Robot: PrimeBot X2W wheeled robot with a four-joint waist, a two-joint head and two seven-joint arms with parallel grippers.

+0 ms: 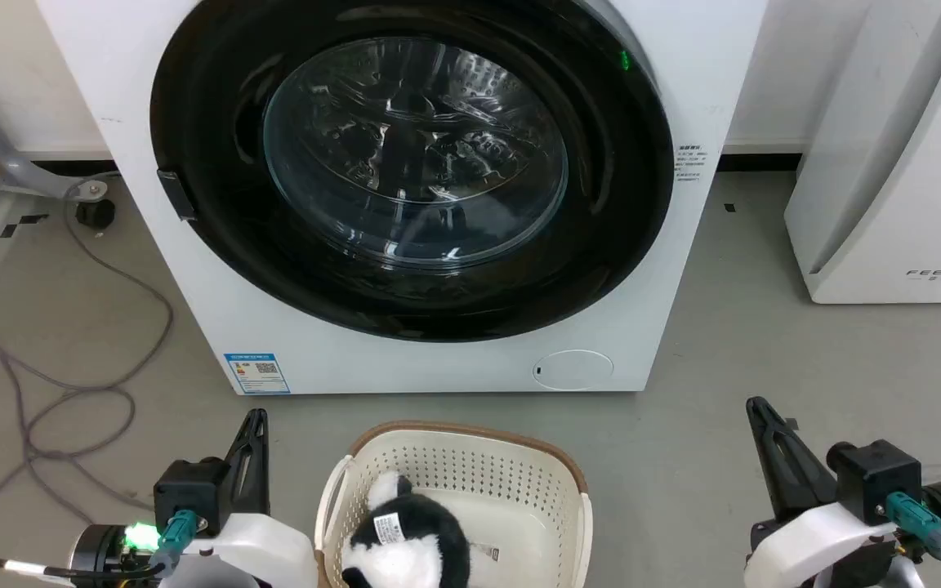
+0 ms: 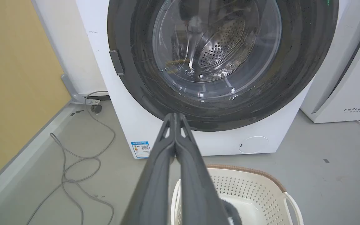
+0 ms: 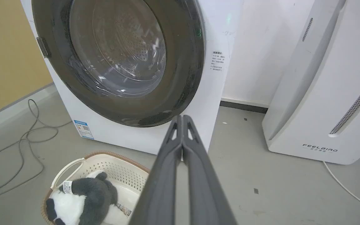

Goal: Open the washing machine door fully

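White front-loading washing machine (image 1: 405, 359), upright and facing the head camera, with a blue label (image 1: 256, 372) at the lower left of its front and a round flap (image 1: 573, 369) at the lower right. The washing machine door (image 1: 412, 167), a glossy black ring around a bulging clear glass window (image 1: 415, 153) showing the perforated steel drum (image 2: 220, 51) behind, sits closed and flush against the front, a small dark tab (image 1: 176, 194) on its left edge.

The head view looks down from close in front at the washing machine (image 1: 438, 367), with the basket (image 1: 470, 474) nearest. The left wrist view sights along its fingers (image 2: 158, 175) from the near left, the right wrist view from the near right, seemingly lower. All share the washing machine door (image 1: 413, 155).
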